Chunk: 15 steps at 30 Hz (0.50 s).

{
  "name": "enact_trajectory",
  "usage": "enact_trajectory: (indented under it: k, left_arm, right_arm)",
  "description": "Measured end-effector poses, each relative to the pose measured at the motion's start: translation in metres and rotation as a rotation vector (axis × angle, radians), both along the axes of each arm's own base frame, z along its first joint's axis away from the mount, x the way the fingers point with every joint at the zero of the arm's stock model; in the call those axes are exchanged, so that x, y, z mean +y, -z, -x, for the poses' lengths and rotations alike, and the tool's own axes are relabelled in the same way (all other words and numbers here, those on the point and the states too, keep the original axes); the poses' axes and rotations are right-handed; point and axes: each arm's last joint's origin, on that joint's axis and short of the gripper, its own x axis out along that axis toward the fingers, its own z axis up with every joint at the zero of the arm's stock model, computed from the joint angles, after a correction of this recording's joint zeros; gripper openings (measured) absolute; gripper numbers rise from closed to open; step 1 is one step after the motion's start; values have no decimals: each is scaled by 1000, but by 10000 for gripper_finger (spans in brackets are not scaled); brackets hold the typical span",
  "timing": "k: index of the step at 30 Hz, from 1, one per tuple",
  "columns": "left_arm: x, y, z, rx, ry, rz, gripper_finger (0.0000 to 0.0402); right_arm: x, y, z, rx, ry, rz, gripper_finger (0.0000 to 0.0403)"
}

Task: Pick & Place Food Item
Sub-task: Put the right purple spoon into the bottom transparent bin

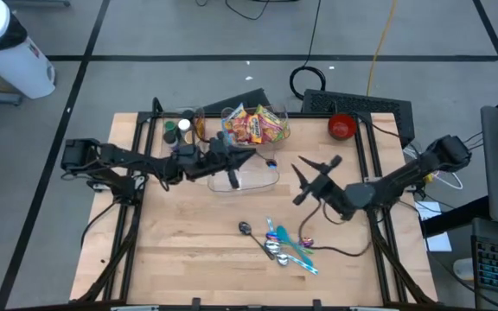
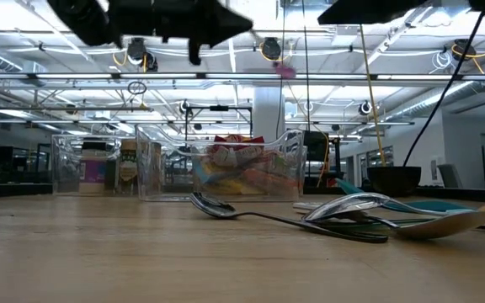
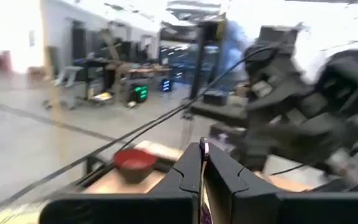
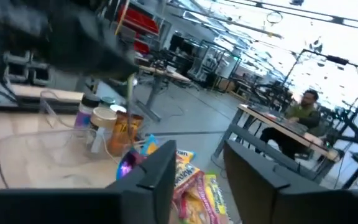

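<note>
**Right gripper facing the snack bin**

The right gripper (image 4: 197,177) is holding its two dark fingers (image 4: 157,174) apart. Beyond them, colorful snack packets (image 4: 188,180) are lying in a clear bin (image 4: 17,146), jars (image 4: 107,127) are standing farther off, and a person (image 4: 300,115) is sitting at a desk.
</note>
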Motion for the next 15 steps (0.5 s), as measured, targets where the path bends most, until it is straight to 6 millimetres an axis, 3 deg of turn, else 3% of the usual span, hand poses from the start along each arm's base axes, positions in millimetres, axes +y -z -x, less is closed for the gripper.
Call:
enact_trajectory:
  k: [8, 15]
  left_arm:
    - [15, 51, 37, 65, -101, 213, 4]
    - [3, 83, 51, 163, -92, 378, 3]
  right_arm:
    - [11, 3, 29, -42, -74, -46, 177]
    - [4, 15, 38, -28, -65, -42, 168]
